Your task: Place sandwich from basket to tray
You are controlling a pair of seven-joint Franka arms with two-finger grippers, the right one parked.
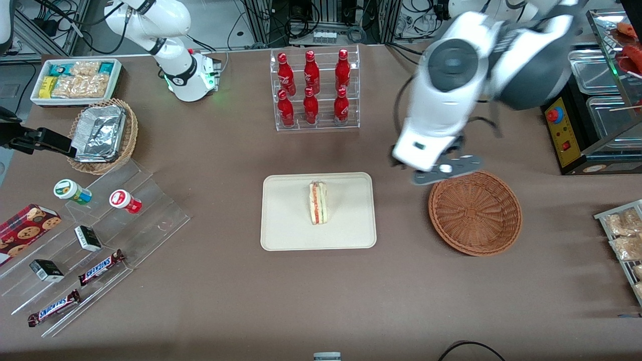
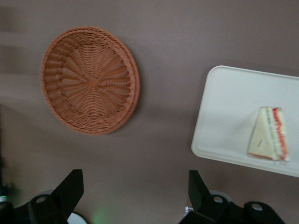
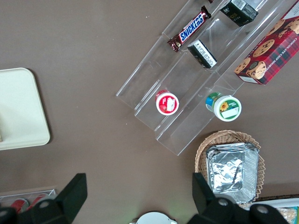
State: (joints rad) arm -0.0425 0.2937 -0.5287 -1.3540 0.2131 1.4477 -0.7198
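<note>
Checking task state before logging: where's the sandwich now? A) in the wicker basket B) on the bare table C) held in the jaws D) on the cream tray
D: the sandwich lies on the tray; the basket is empty, and the gripper hangs above the table with jaws open, holding nothing.

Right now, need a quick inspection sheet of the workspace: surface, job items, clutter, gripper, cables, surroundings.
Surface: brown table, no spills seen.
Job's things: sandwich lies on the cream tray; round wicker basket beside the tray, toward the working arm's end, holds nothing.
Clutter: rack of red soda bottles; acrylic steps with Snickers bars, two small cups, small boxes and a cookie box; lighter basket of foil containers; white bin of snack packets.
Gripper: left gripper open, holding nothing, raised above the table beside the basket.
Cables: black cable at the table edge nearest the camera.
Surroundings: equipment racks and wiring past the table.
</note>
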